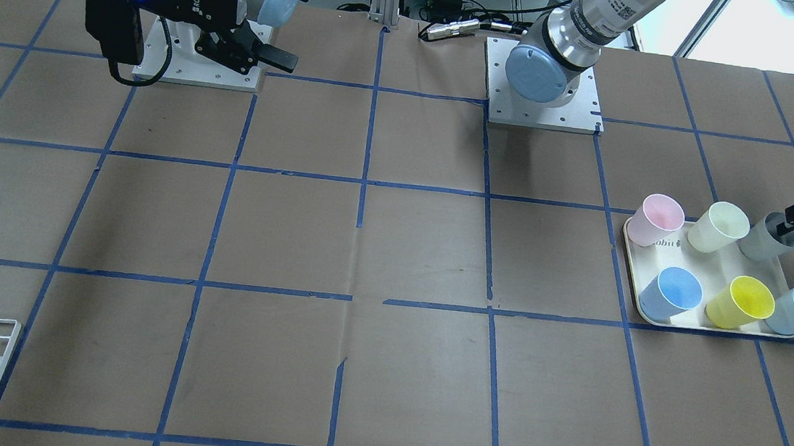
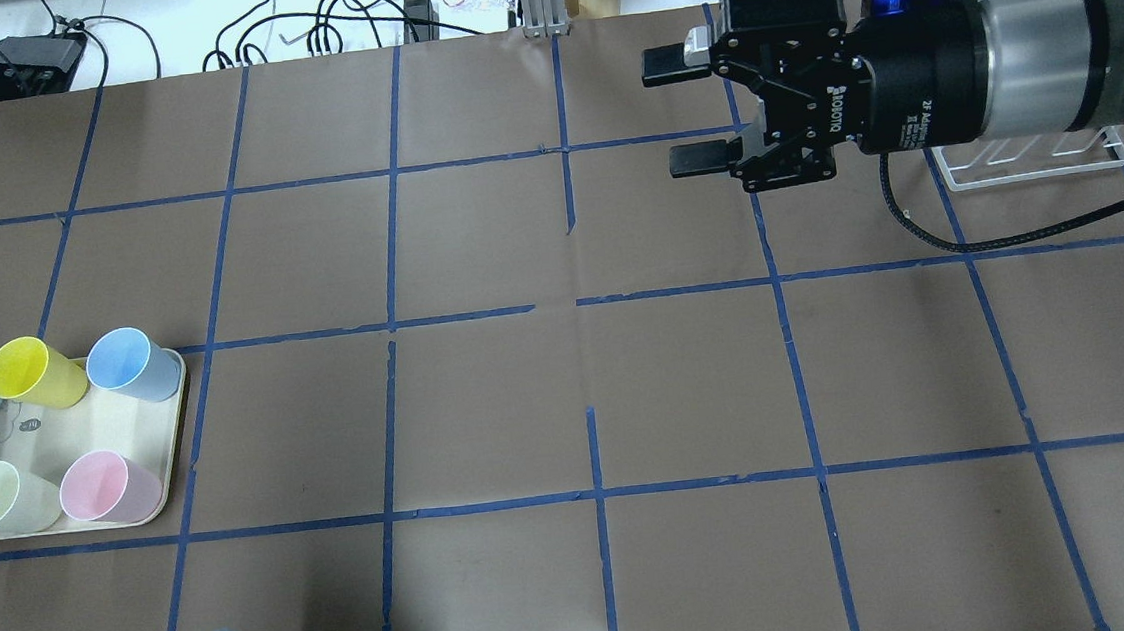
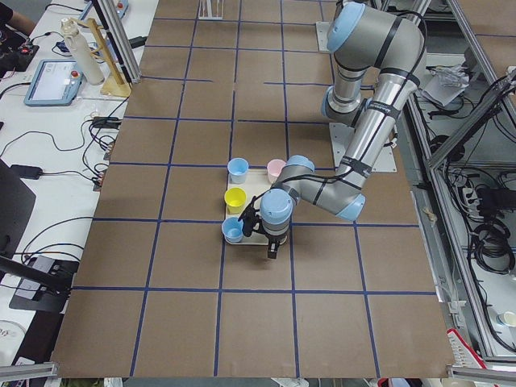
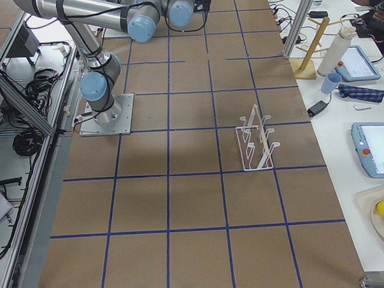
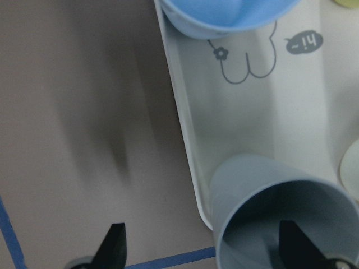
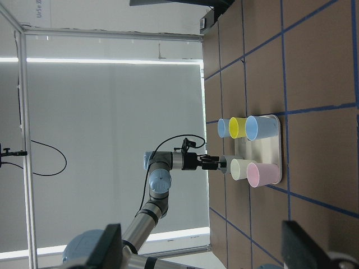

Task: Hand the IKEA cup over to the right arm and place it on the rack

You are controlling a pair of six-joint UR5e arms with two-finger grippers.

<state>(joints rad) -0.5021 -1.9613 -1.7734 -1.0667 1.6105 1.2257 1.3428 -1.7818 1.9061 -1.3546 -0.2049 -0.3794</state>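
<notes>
Brown paper crossed with blue tape covers the table (image 1: 395, 237). Over it, the silver right arm (image 2: 1043, 52) holds its black two-finger right gripper (image 2: 678, 111) high and sideways with jaws spread, probably ready to receive. The left arm (image 3: 377, 113) stretches to the cream rounded tray (image 1: 706, 264), well apart from the white wire rack (image 4: 256, 144). The pale grey plastic IKEA cup (image 5: 280, 218) stands upright in that tray's corner. The left gripper (image 5: 203, 242) straddles its wall, one finger inside, not yet pinched, apparently for a rim grasp.
</notes>
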